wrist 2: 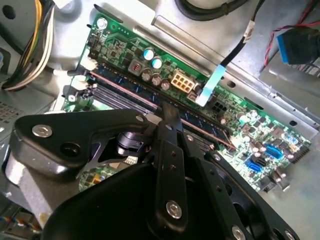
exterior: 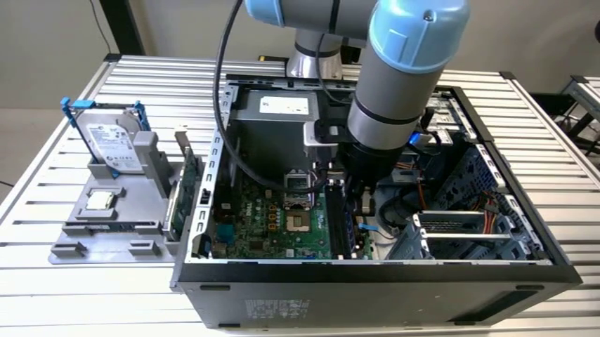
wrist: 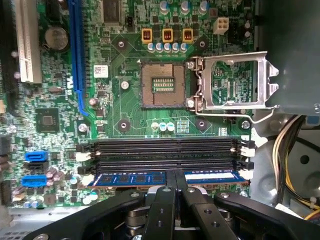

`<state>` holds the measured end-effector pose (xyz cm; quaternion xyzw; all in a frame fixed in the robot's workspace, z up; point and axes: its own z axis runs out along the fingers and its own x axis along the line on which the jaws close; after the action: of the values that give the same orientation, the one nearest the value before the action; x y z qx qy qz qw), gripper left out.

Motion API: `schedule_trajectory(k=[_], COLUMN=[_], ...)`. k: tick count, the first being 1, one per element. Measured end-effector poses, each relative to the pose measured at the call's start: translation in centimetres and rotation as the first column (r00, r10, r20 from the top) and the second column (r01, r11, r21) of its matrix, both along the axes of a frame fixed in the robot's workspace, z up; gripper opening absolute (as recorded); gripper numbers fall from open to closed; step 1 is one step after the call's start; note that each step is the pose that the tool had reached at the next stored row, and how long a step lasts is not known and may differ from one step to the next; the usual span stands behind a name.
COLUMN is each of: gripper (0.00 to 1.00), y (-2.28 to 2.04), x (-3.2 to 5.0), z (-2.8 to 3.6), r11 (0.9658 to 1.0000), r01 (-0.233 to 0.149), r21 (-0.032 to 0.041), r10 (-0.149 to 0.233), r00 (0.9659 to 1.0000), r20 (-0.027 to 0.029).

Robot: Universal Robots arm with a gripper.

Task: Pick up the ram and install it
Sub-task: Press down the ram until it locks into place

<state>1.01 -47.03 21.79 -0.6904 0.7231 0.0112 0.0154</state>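
On the slatted worktop (exterior: 75,281) we see the open computer case (exterior: 375,281), with the arm (exterior: 398,77) reaching down into it. Over the green motherboard (wrist: 165,115), the claw (wrist: 174,186) is closed narrowly on the ram (wrist: 130,178), which stands upright in the slot beside the three empty black memory slots (wrist: 165,155).

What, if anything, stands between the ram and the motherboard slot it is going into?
Nothing visible. In the first wrist view the ram already sits along the slot nearest the gripper, whose fingers close on its middle; the neighbouring black slots are empty.
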Motion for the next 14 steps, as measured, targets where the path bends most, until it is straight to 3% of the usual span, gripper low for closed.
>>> schedule_trajectory(k=[2, 3, 4, 14], gripper=[0.0, 0.0, 0.0, 0.0], y=[0.02, 0.06, 0.07, 0.02], x=[0.01, 0.02, 0.02, 0.0], z=[-0.13, 0.12, 0.39, 4.98], r11=[1.0, 1.0, 1.0, 1.0], r01=[0.0, 0.0, 0.0, 0.0], r21=[-0.0009, -0.0017, 0.0027, 0.0015], r10=[0.0, 0.0, 0.0, 0.0], r00=[1.0, 1.0, 1.0, 1.0], r20=[-0.0005, -0.0008, 0.0004, -0.0002])
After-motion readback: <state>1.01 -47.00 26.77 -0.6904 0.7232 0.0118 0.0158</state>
